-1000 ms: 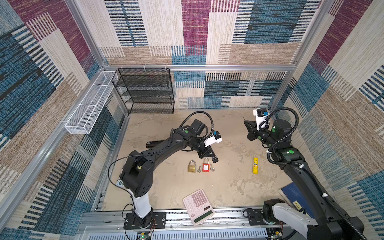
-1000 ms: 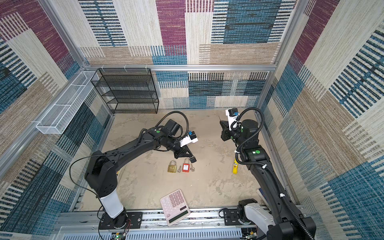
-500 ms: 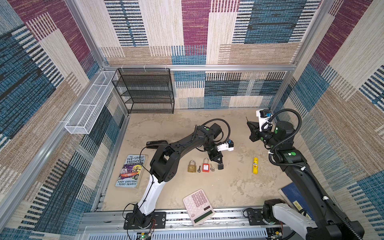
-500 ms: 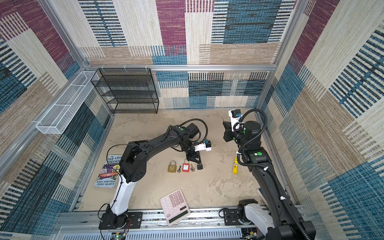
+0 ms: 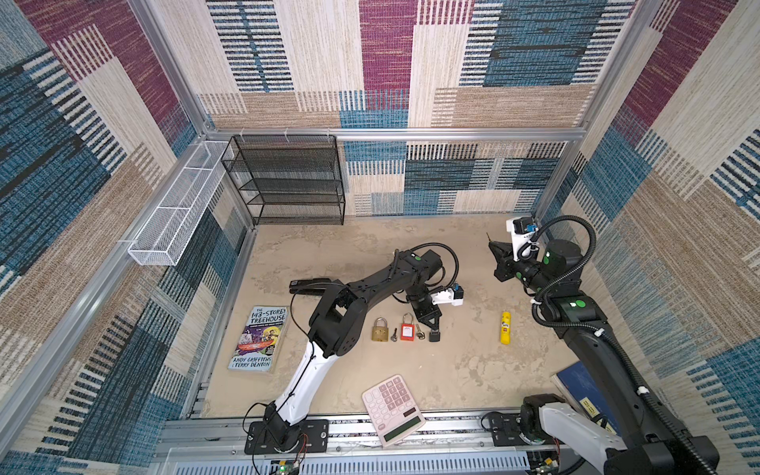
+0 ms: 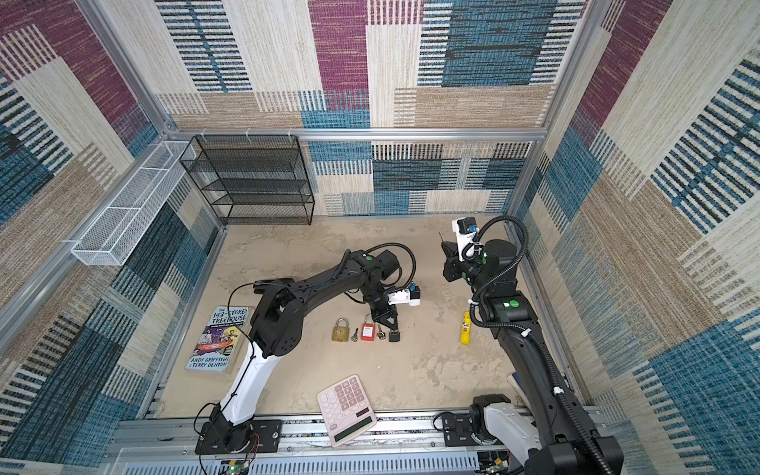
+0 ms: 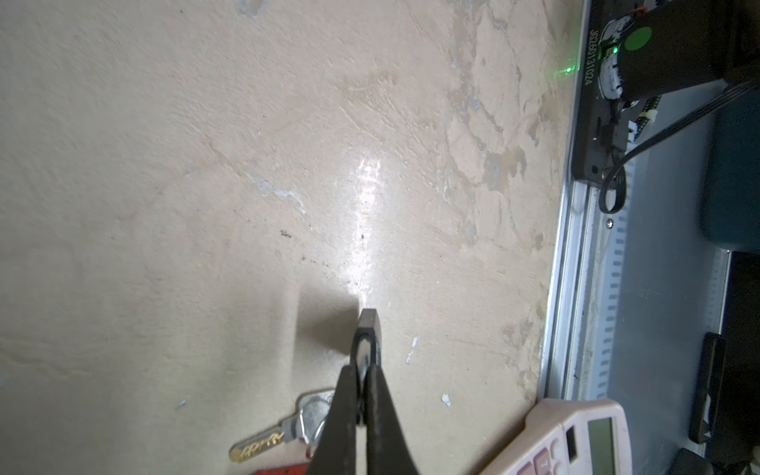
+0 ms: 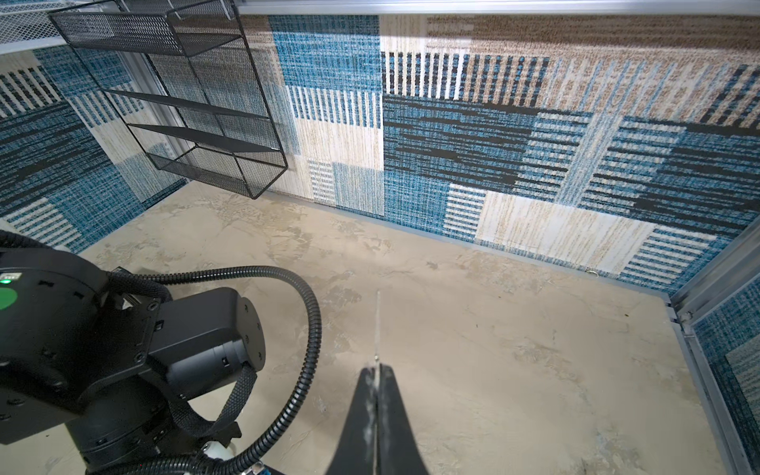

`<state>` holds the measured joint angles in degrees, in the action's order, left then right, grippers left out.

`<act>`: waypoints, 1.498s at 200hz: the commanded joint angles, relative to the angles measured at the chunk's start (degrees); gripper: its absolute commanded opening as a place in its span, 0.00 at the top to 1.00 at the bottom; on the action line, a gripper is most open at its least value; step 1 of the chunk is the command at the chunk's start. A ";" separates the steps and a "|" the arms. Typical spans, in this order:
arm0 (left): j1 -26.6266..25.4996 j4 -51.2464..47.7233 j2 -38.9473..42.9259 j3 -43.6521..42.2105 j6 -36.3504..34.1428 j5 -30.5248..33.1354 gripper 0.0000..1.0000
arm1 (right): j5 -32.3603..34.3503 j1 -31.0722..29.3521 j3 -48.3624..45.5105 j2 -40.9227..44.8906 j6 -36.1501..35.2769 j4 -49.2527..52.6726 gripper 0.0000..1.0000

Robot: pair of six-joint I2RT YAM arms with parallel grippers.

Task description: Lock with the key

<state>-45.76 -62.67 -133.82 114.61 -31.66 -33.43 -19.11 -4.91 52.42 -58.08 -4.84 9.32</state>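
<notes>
Now left tool clamps black padlock; right tool pinches thin key.

Beige tabletop: book, brass padlock, key, red padlock, second key, yellow tube, pink calculator; black mesh rack on the wall.

Right pincer, jaws pressed together on a thin pale sliver seen edge-on, over the beige tabletop. Nearby is a black arm joint with a ribbed cable. A black wire shelf hangs on the patterned wall.
</notes>
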 commanded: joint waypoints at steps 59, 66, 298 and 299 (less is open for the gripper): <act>0.21 -2.36 -2.62 3.28 -1.12 3.44 1.00 | -1.21 0.06 0.57 -0.50 -0.83 -0.45 1.00; 0.23 -2.36 -2.79 3.45 -1.08 3.55 1.00 | -1.23 0.05 0.55 -0.47 -0.94 -0.45 1.00; 1.10 -2.80 -3.31 9.53 0.13 6.64 0.66 | -2.01 0.07 0.76 -1.19 -0.19 0.63 1.00; 1.10 -2.85 -3.21 9.56 0.21 6.63 0.66 | -2.04 0.07 0.75 -1.17 -0.13 0.66 1.00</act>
<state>-44.91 -64.95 -138.45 123.20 -31.59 -27.27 -20.58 -4.86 52.62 -59.31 -6.11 10.07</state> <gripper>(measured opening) 0.337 0.049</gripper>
